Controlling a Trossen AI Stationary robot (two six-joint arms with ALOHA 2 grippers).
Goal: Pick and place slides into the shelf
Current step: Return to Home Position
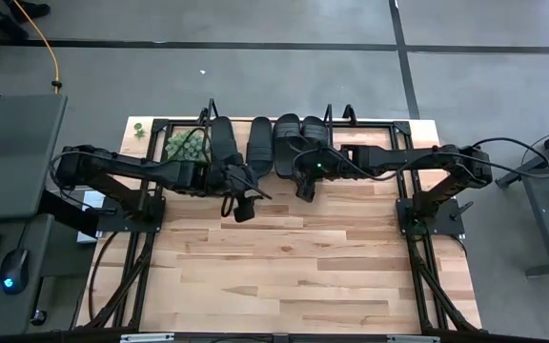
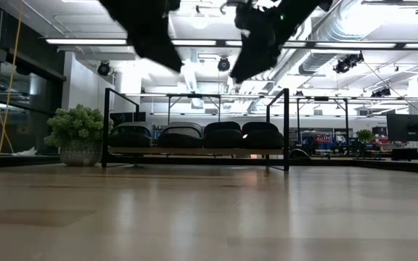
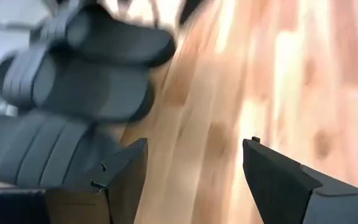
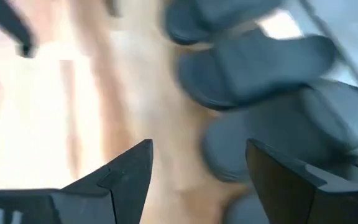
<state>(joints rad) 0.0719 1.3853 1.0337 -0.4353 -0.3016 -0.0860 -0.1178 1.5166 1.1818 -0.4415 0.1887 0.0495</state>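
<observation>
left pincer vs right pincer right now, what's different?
The left pincer hangs before the shelf's left half; the right pincer hangs before its right half. In the high view, the left pincer sits farther out from the shelf and the right pincer sits closer to the slides. Shared: both are open, empty and raised off the table.

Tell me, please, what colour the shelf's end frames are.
The end frames are black, clearest in the low view.
</observation>
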